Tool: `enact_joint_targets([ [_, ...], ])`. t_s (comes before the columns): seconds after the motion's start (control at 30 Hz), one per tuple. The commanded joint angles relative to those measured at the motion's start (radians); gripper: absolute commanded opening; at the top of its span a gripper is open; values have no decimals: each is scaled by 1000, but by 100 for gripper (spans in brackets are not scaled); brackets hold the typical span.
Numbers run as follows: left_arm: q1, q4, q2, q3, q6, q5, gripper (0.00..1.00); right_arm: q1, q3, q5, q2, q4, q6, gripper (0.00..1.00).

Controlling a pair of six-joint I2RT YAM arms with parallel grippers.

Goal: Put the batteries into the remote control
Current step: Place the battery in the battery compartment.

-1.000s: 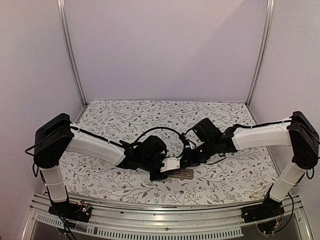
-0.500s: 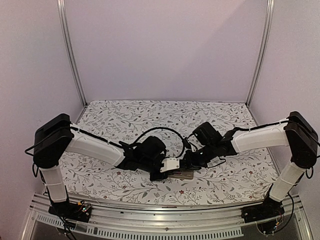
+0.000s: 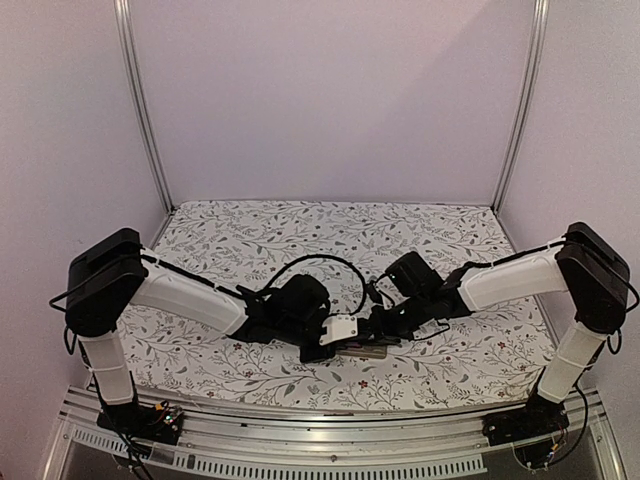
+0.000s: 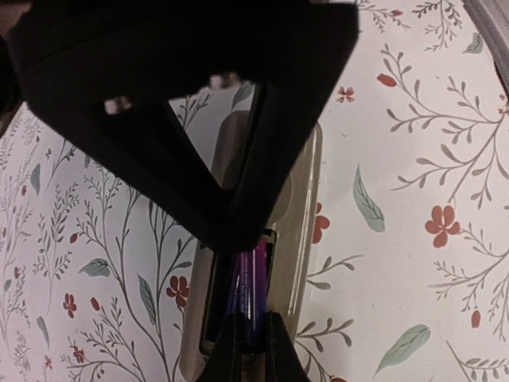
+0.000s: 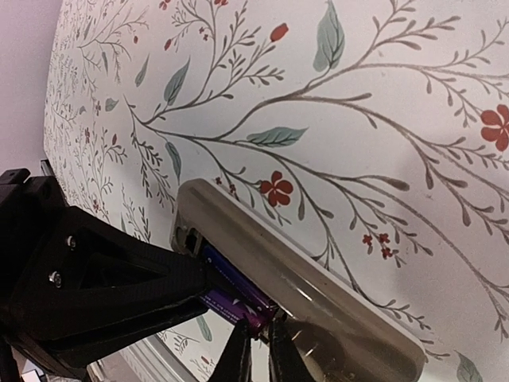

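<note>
The remote control (image 3: pixel 372 350) lies with its grey-tan back up near the table's front edge, its battery bay open. In the left wrist view, the remote (image 4: pixel 301 207) holds purple batteries (image 4: pixel 256 274) in the bay. My left gripper (image 4: pixel 253 342) has its fingertips closed narrowly around the near end of one battery. My right gripper (image 5: pixel 260 344) is slightly open and closing, its tips pressed against the end of a purple battery (image 5: pixel 238 293) that sits slightly raised out of the remote (image 5: pixel 334 278). Both grippers meet over the remote in the top view, left (image 3: pixel 335 345) and right (image 3: pixel 376 333).
The floral cloth (image 3: pixel 300 240) covers the table. The metal rail (image 3: pixel 300 455) runs along the front edge, close to the remote. Each gripper's black body crowds the other's view: the right one (image 4: pixel 191 111) and the left one (image 5: pixel 95 294).
My right arm has dropped and shifted slightly left, bringing its gripper closer onto the remote. The left arm and the remote have stayed in place.
</note>
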Motion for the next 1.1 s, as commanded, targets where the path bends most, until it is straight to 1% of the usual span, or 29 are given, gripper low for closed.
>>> enact_joint_targets([
  [0.0,2,-139,97,-60,-7,-80,0,4,-25,-31,34,26,6,8],
  [0.2,2,-143,101,-53,-7,-90,0,5,-27,-64,52,33,2,7],
  [0.33,2,-147,97,-56,0,-90,0,5,-30,-48,50,17,5,5],
  [0.37,2,-146,97,-54,1,-115,0,8,-31,-40,51,7,5,5],
  [0.6,4,-150,87,-41,-4,-135,10,52,-49,-17,79,4,18,4],
  [0.7,5,-147,73,-42,-10,-134,12,52,-58,-6,72,5,25,3],
  [0.87,6,-149,34,-44,-20,-119,20,51,-63,14,59,-7,24,3],
  [0.93,5,-140,22,-48,-18,-112,21,51,-68,28,57,-10,25,3],
  [1.07,5,-134,21,-36,-22,-107,17,51,-57,41,60,-22,14,3],
])
